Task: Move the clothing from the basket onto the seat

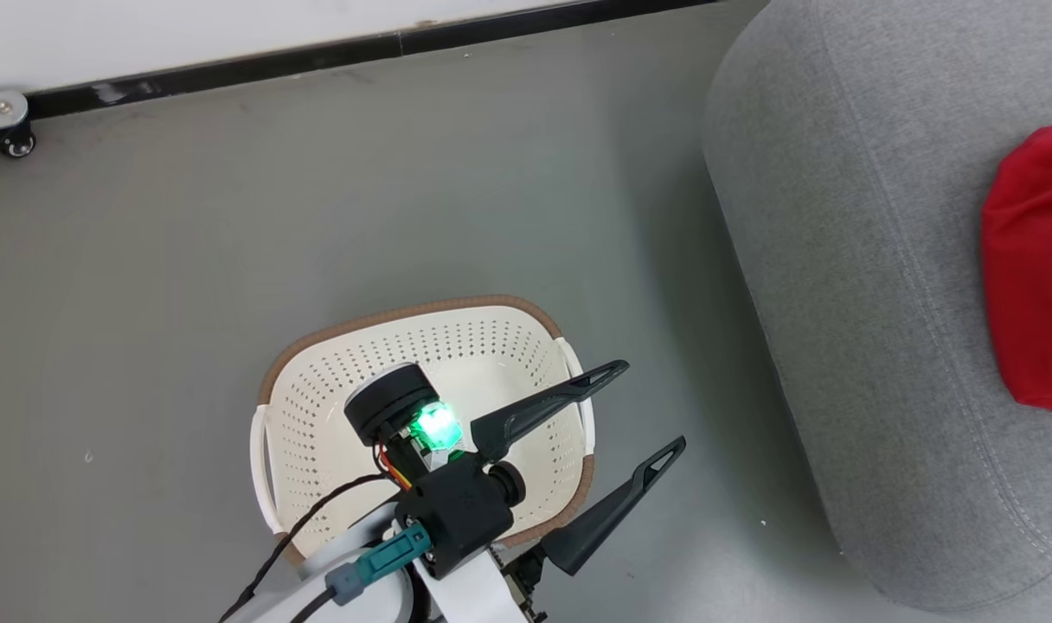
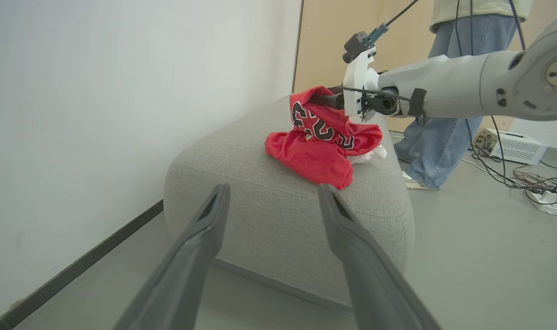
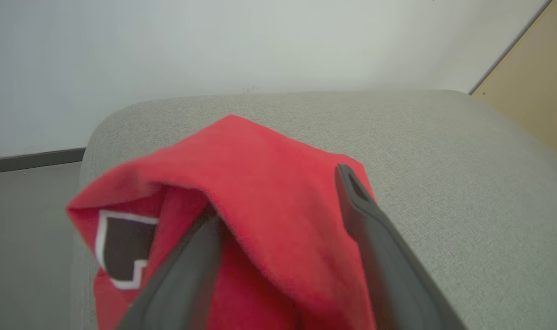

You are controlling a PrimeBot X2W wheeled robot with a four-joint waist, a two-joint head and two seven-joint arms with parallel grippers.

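Heads up, your right end effector [image 3: 278, 197] is spread wide, but the soft red jersey [image 3: 191, 183] drapes over one finger [image 3: 187, 275] atop the light-grey woven seat [image 3: 443, 151].

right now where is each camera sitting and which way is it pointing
Head view: high up, looking down at the basket and seat; left hand shows.
Left wrist view: low, facing the seat's end and jersey; left hand open, right arm, a person's legs.
Right wrist view: just above the jersey; right hand open.
Shared: both wrist views show jersey and seat.
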